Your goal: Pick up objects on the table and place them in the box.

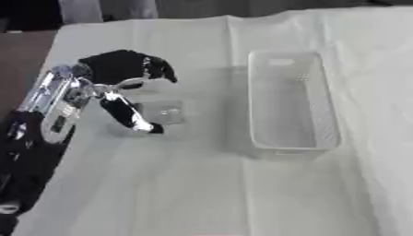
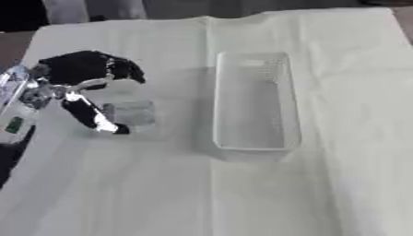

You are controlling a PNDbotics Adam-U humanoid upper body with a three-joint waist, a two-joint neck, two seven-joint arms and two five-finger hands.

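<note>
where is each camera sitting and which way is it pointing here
Left eye view: in the robot's head, looking down at the white-clothed table; shows the left arm and left hand, its fingers and thumb spread around a small clear object, beside the white box.
Right eye view: same head, set slightly to the right, facing the same way; the left arm is cut off more at the edge.
Shared: hand, clear object, empty-looking box and cloth; the right hand shows in neither.
</note>
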